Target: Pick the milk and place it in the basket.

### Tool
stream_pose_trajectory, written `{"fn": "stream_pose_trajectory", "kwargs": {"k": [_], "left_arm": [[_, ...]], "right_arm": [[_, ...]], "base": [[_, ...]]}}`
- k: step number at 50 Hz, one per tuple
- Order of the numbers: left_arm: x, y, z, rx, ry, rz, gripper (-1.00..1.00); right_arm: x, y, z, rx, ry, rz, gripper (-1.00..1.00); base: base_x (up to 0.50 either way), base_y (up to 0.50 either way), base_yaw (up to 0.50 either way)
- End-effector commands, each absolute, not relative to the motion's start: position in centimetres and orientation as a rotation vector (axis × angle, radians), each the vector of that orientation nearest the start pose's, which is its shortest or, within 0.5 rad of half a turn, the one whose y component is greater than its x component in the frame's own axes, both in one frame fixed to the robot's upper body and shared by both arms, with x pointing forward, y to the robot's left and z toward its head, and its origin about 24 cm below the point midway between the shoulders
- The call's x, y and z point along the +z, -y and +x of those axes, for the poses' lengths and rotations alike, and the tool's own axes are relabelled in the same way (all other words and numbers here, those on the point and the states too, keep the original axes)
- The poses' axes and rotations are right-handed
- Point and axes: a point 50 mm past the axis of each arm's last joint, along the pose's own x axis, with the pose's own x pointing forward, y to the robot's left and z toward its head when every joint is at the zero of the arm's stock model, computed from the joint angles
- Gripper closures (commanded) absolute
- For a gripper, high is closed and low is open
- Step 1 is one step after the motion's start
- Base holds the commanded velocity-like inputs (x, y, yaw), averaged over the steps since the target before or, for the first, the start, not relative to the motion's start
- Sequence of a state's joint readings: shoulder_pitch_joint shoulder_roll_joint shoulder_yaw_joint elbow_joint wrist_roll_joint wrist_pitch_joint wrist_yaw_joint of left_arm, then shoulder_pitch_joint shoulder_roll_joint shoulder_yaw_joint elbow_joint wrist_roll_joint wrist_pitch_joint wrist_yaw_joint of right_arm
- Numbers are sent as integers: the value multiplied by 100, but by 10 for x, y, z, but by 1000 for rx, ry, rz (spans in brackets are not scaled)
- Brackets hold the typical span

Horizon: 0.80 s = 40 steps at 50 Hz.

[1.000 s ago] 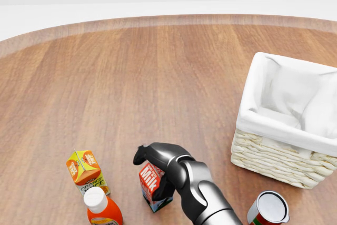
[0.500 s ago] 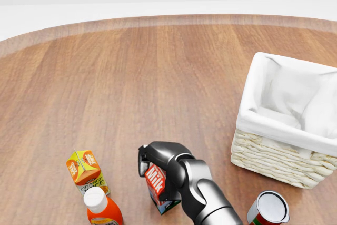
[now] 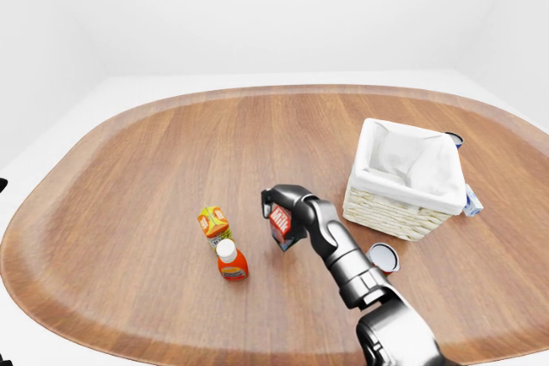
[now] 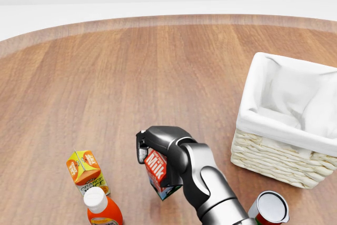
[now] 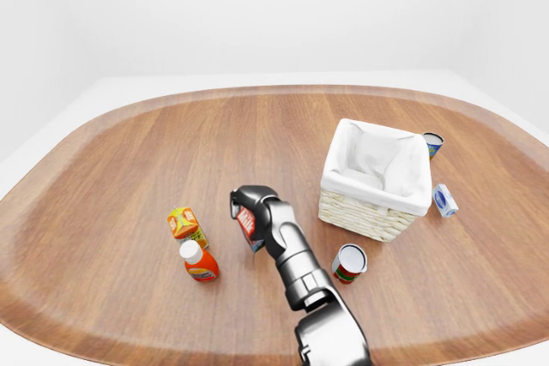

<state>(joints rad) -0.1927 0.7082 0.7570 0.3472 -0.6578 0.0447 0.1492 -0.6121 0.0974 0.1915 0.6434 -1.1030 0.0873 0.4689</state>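
Note:
The milk carton (image 4: 158,173), red with white lettering, hangs tilted a little above the wooden table (image 4: 131,77) at the bottom centre of the head view. My right hand (image 4: 156,151) is shut on it, fingers curled over its top and side. The wicker basket (image 4: 266,154) with a white cloth liner stands to the right, apart from the hand; nothing shows inside it but the liner. My left hand just shows at the left edge of the left-eye view.
An orange juice carton (image 4: 84,170) and an orange bottle with a white cap (image 4: 100,209) stand left of the hand. A can (image 4: 269,209) sits below the basket. In the right-eye view another can (image 5: 433,144) and a small blue-white pack (image 5: 443,199) lie right of the basket.
My right hand has closed round the milk carton and lifted it off the table, tilting it and carrying it slightly up and to the right.

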Motion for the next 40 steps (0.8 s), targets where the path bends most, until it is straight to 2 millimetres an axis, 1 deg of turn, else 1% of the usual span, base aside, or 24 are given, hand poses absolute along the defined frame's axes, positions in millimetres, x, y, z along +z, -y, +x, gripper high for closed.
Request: {"fn": "stream_pose_trajectory", "kwargs": {"k": [1,12,18,22,24,25,26,28,40], "left_arm": [[165,-440,202,870,335,-205,-100],[165,-440,202,869,335,-205,-100],[165,-440,202,869,335,-205,-100],[165,-440,202,869,335,-204,-100],[165,-440,202,868,334,-204,-100],[165,-440,202,868,334,-204,-100],[165,-440,202,868,333,-204,-100],[165,-440,202,868,333,-204,-100],[165,-440,202,870,331,-204,-100]], "right_arm": [[78,36,341,697,-118,-1215,100],[104,41,344,692,-82,-1259,100],[113,42,345,690,-73,-1279,100],[124,44,347,666,-46,-1293,100],[136,44,349,636,-11,-1305,100],[137,44,349,636,-11,-1306,100],[144,45,350,619,9,-1313,100],[150,45,351,603,28,-1318,100],[182,47,356,534,112,-1334,100]], "base": [[0,0,0],[0,0,0],[0,0,0],[0,0,0],[0,0,0],[0,0,0],[0,0,0],[0,0,0],[0,0,0]]}}
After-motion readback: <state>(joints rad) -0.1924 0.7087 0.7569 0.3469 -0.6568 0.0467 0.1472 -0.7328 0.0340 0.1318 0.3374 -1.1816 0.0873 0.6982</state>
